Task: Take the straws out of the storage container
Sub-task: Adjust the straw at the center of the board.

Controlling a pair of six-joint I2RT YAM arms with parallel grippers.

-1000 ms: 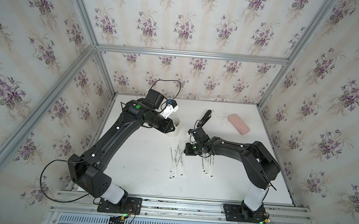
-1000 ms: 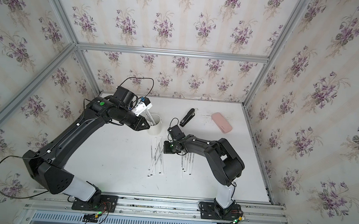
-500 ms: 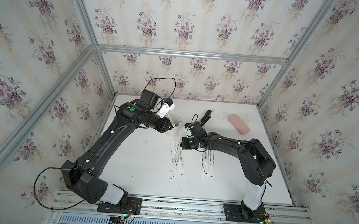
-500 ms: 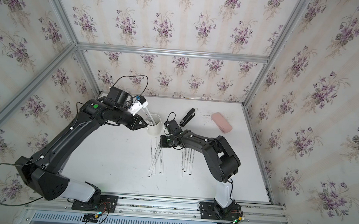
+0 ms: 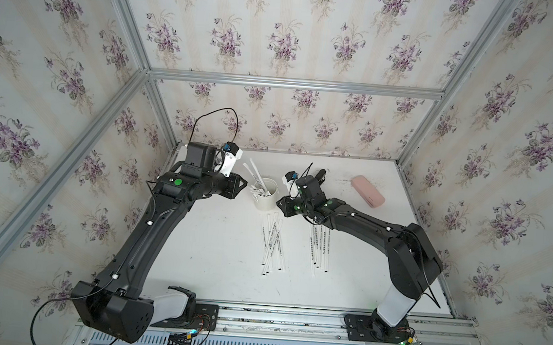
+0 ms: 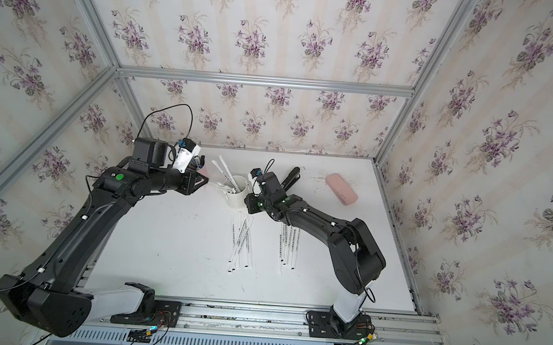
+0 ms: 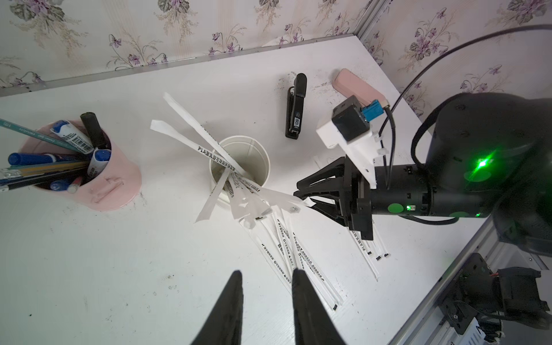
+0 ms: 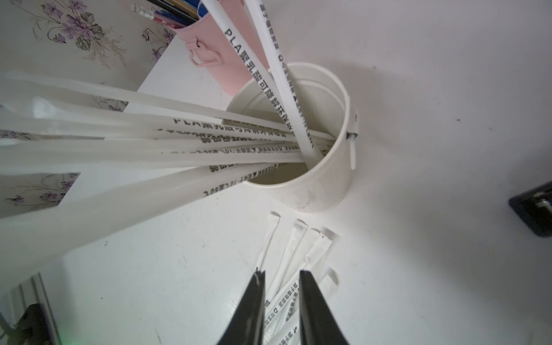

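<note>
The storage container, a white cup, stands upright at mid-table with several wrapped straws leaning out of it. More straws lie flat in two groups in front of it. My left gripper is open and empty, just left of the cup. My right gripper is open just right of the cup, low over the table straws, holding nothing. In the left wrist view, ends of the leaning straws reach its fingers.
A pink pen cup full of pens stands left of the container, under my left wrist. A black stapler and a pink case lie behind and to the right. Walls close three sides.
My right gripper has moved from beside the left-hand straw group up to the cup and gone from shut to open. My left gripper has drawn back a little to the left of the cup.
</note>
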